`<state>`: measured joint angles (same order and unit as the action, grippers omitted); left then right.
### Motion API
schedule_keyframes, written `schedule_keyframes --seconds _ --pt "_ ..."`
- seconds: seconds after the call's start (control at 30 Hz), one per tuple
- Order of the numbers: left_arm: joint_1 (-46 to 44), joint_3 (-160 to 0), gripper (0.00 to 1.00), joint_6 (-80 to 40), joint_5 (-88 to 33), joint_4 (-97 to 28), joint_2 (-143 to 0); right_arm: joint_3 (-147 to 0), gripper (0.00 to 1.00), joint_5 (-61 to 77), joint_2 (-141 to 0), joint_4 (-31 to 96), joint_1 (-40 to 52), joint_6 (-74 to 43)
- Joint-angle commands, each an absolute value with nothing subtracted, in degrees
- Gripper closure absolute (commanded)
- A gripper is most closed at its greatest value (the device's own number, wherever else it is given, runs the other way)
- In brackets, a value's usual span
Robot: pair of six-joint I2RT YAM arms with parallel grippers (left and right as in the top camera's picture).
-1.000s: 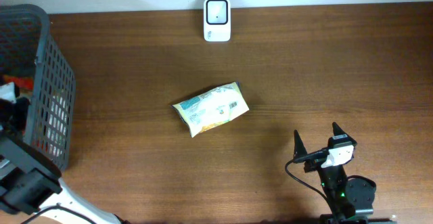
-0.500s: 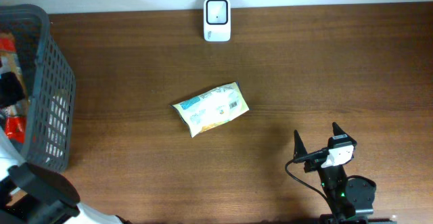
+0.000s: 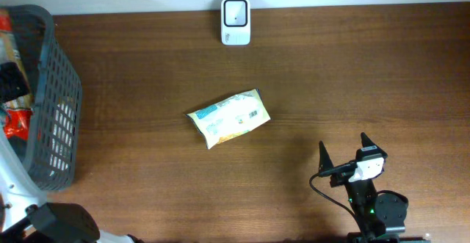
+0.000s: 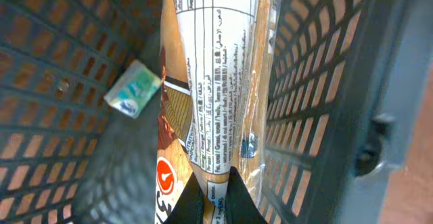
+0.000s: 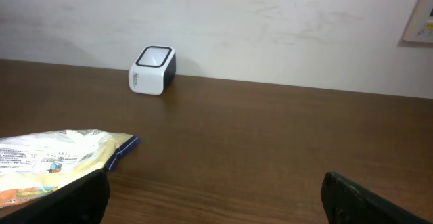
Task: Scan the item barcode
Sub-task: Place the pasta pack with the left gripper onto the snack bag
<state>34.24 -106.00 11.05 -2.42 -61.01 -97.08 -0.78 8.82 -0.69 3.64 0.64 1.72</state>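
A: While the left gripper is hanging inside the basket, what are its fingers doing?

B: Pressing together on the middle of a packet. The packet is running up the middle of the wrist frame, its white printed label facing the camera. Mesh walls are showing on both sides of it.

A: Anything else showing in there?

B: A small green-and-white pack is lying on the basket floor, left of the packet. Touching or not, cannot tell.

A: Where is the basket sitting overhead?

B: At the far left edge of the table, reaching from near the top to well below the middle of the frame.

A: And the scanner?

B: Standing at top centre, against the table's far edge, well apart from the basket.

A: Middle of the table?

B: A yellow-and-white pouch is lying flat just left of centre, tilted, with a barcode facing up near its right end.

A: Right gripper?

B: Resting at the lower right, fingers spreading wide, gripping nothing. Its wrist camera is looking across the wood at the pouch, lower left, and the scanner beyond.
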Motion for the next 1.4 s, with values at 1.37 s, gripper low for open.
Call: schedule_keyframes --seconds 1.37 --pt "-32.97 -75.46 1.00 -8.34 -9.45 -49.69 -101.08 -0.32 0.01 8.34 -0.32 3.73 1.13 1.41"
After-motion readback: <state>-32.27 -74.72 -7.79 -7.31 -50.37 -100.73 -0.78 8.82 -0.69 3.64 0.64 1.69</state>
